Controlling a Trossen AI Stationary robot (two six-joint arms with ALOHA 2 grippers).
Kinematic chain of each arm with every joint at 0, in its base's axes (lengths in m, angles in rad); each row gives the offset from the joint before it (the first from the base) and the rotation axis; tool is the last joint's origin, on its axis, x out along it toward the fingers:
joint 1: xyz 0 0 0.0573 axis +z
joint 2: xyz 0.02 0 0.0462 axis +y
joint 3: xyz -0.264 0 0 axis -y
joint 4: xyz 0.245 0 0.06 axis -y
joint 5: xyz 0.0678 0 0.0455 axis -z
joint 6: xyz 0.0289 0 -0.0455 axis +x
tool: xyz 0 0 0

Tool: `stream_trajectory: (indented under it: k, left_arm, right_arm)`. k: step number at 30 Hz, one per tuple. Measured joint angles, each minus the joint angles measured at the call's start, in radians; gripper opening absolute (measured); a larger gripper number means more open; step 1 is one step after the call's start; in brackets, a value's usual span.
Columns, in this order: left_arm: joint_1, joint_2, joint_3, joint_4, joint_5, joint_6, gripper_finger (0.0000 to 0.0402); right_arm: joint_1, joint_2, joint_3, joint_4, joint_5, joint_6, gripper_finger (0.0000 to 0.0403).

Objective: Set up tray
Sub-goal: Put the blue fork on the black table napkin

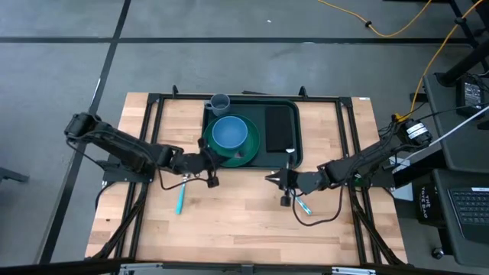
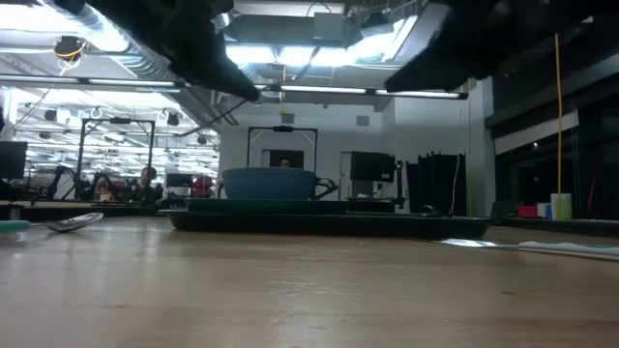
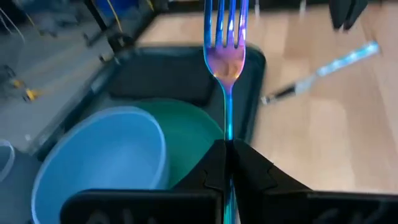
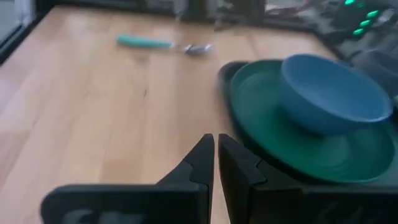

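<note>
The dark green tray (image 1: 256,156) sits at the table's far middle. It carries a round green plate (image 1: 248,147) with a blue bowl (image 1: 229,133), a flat black rectangle (image 1: 280,126) and a grey cup (image 1: 220,101). My left gripper (image 1: 212,160) hovers at the plate's near-left rim, shut on an iridescent fork (image 3: 227,59). My right gripper (image 1: 269,179) is shut and empty, just off the tray's near edge. In its wrist view the right gripper (image 4: 216,142) is over bare wood beside the plate (image 4: 280,134). My left gripper pinches the fork's thin handle (image 3: 227,127) between its two shut fingers, which lie along the handle. The tines (image 3: 227,18) point straight ahead toward the table's right, over the near part of the plate (image 3: 186,127). The fork looks lifted clear.
A teal-handled spoon (image 1: 182,197) lies on the wood near the left arm, and the low view shows the spoon (image 2: 73,221) at its left edge. A blue-handled knife (image 1: 302,205) lies under the right arm. Bare wood spreads along the near half of the table (image 1: 229,229).
</note>
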Motion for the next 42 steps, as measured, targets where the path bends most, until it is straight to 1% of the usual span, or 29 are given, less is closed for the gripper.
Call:
stream_trajectory:
  k: [6, 10, 12, 16, 20, 22, 26, 28, 36, 39, 42]
  left_arm:
    - [0.053, 0.000, -0.031, 0.219, -0.009, 0.164, 0.0004]
    - [0.080, 0.000, -0.032, 0.347, -0.009, 0.268, 0.0005]
    - [0.095, 0.000, -0.032, 0.408, -0.025, 0.310, 0.0004]
    - [0.123, 0.000, -0.032, 0.485, -0.047, 0.378, 0.0005]
    - [0.151, 0.005, -0.032, 0.510, -0.046, 0.407, 0.0004]
    - [0.165, 0.005, -0.032, 0.512, -0.046, 0.407, 0.0005]
    - [0.187, 0.005, -0.032, 0.513, -0.046, 0.407, 0.0005]
    - [0.199, 0.005, -0.032, 0.512, -0.045, 0.407, 0.0004]
    - [0.237, 0.005, -0.032, 0.512, -0.045, 0.411, 0.0005]
    - [0.243, 0.005, -0.032, 0.512, -0.045, 0.421, 0.0005]
    - [0.243, 0.005, -0.032, 0.512, -0.045, 0.422, 0.0006]
  right_arm:
    - [-0.038, 0.000, 0.000, 0.102, 0.013, -0.025, 0.0029]
    - [-0.074, 0.000, 0.000, 0.216, 0.013, -0.112, 0.0029]
    - [-0.095, 0.000, 0.000, 0.289, 0.013, -0.165, 0.0029]
    - [-0.144, 0.000, 0.000, 0.404, 0.013, -0.230, 0.0029]
    - [-0.196, 0.003, 0.000, 0.458, 0.007, -0.229, 0.0029]
    - [-0.221, 0.014, 0.000, 0.482, -0.019, -0.229, 0.0029]
    - [-0.270, 0.053, 0.000, 0.570, -0.105, -0.229, 0.0029]
    - [-0.291, 0.077, 0.000, 0.617, -0.128, -0.233, 0.0029]
    - [-0.360, 0.190, 0.006, 0.814, -0.131, -0.237, 0.0031]
    - [-0.379, 0.243, 0.032, 0.872, -0.134, -0.237, 0.0044]
    - [-0.396, 0.296, 0.075, 0.889, -0.138, -0.240, 0.0070]
